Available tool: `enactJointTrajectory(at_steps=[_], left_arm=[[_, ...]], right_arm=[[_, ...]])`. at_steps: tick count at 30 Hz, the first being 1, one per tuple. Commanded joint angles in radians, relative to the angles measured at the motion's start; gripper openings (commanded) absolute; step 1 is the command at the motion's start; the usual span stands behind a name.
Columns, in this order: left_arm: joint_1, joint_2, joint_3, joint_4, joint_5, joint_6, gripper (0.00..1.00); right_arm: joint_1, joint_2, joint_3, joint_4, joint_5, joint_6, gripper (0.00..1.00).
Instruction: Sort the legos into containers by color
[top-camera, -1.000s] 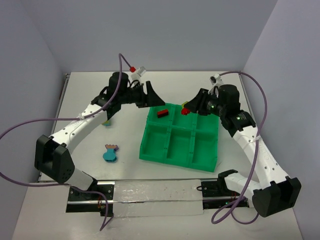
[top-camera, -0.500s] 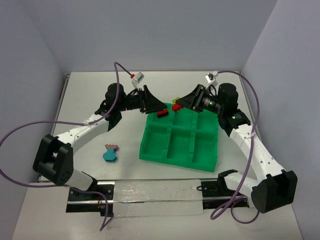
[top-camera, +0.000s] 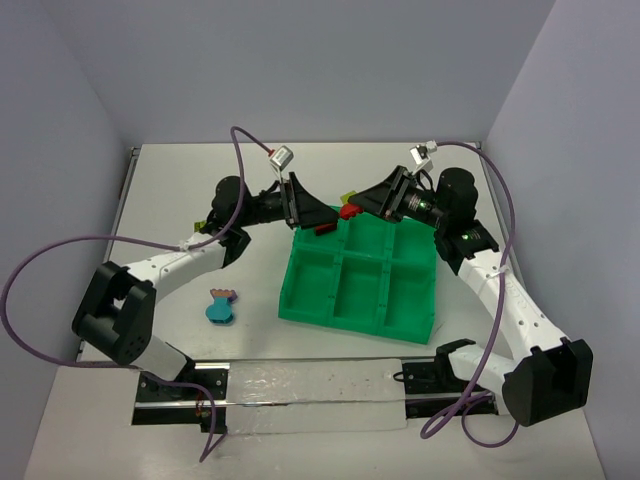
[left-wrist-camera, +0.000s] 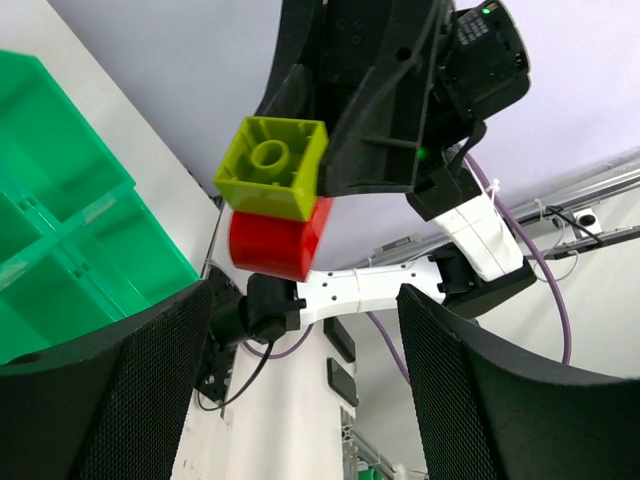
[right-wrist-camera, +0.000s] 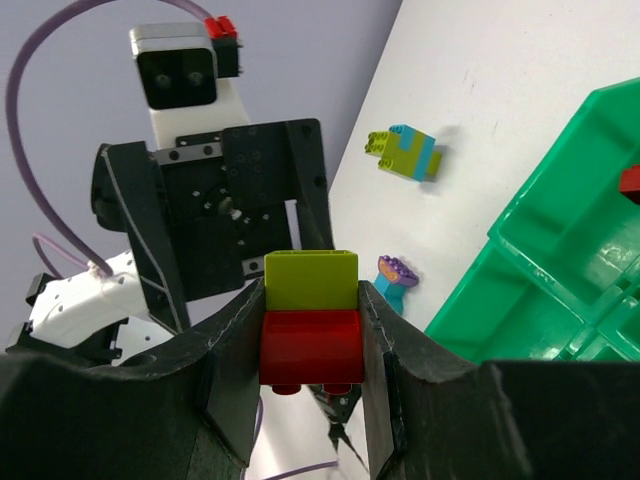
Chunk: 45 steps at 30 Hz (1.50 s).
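Note:
My right gripper (top-camera: 352, 208) is shut on a two-brick stack, a yellow-green lego on a red lego (right-wrist-camera: 310, 320), and holds it in the air over the far left edge of the green tray (top-camera: 330, 317). My left gripper (top-camera: 318, 212) is open and empty. It faces the stack from the left, a short gap away. In the left wrist view the stack (left-wrist-camera: 275, 205) shows beyond the wide-apart fingers (left-wrist-camera: 130, 390). One red lego (top-camera: 325, 229) lies in the tray's far left compartment.
A cyan and pinkish cluster (top-camera: 221, 305) lies on the table left of the tray and also shows in the right wrist view (right-wrist-camera: 395, 275). A yellow-green and blue cluster (right-wrist-camera: 405, 153) lies farther back on the table. The tray's other compartments look empty.
My right gripper has carried the stack up and to the left, off the tray's far middle. My left gripper has swung right and tilted up to face it.

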Motion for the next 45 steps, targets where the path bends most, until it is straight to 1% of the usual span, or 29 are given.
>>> enactJointTrajectory(at_steps=[1, 4, 8, 11, 20, 22, 27, 30, 33, 34, 39, 43, 45], left_arm=[[-0.019, 0.044, 0.03, 0.101, -0.011, -0.027, 0.8], [-0.02, 0.067, 0.027, 0.179, -0.017, -0.085, 0.79], [-0.028, 0.1, 0.048, 0.195, -0.017, -0.101, 0.77], [-0.032, 0.116, 0.054, 0.235, -0.014, -0.126, 0.74], [-0.035, 0.111, 0.026, 0.276, -0.046, -0.152, 0.63], [-0.035, 0.113, 0.026, 0.277, -0.045, -0.158, 0.63], [-0.037, 0.114, 0.035, 0.266, -0.042, -0.156, 0.55], [-0.039, 0.123, 0.05, 0.256, -0.027, -0.155, 0.57], [-0.042, 0.125, 0.051, 0.254, -0.027, -0.155, 0.56], [-0.043, 0.125, 0.052, 0.254, -0.026, -0.156, 0.55], [-0.048, 0.139, 0.067, 0.237, -0.009, -0.156, 0.41], [-0.05, 0.135, 0.066, 0.219, -0.016, -0.148, 0.37], [-0.05, 0.132, 0.069, 0.207, -0.017, -0.143, 0.33]], right_arm=[[-0.006, -0.01, -0.003, 0.074, -0.028, 0.023, 0.0], [-0.006, -0.007, -0.003, 0.077, -0.036, 0.026, 0.0], [-0.004, -0.003, -0.006, 0.074, -0.039, 0.021, 0.0], [-0.004, 0.003, -0.006, 0.071, -0.042, 0.018, 0.0], [-0.004, 0.0, -0.021, 0.063, -0.042, 0.015, 0.0], [-0.004, -0.001, -0.028, 0.065, -0.04, 0.017, 0.0], [-0.004, 0.002, -0.038, 0.07, -0.037, 0.017, 0.0], [-0.004, 0.003, -0.038, 0.075, -0.04, 0.018, 0.0], [-0.004, 0.006, -0.035, 0.074, -0.042, 0.018, 0.0], [-0.004, 0.007, -0.034, 0.074, -0.042, 0.018, 0.0], [-0.003, 0.008, -0.035, 0.07, -0.038, 0.015, 0.0], [-0.002, 0.01, -0.036, 0.059, -0.029, 0.005, 0.0], [0.0, 0.008, -0.039, 0.06, -0.03, 0.001, 0.0]])
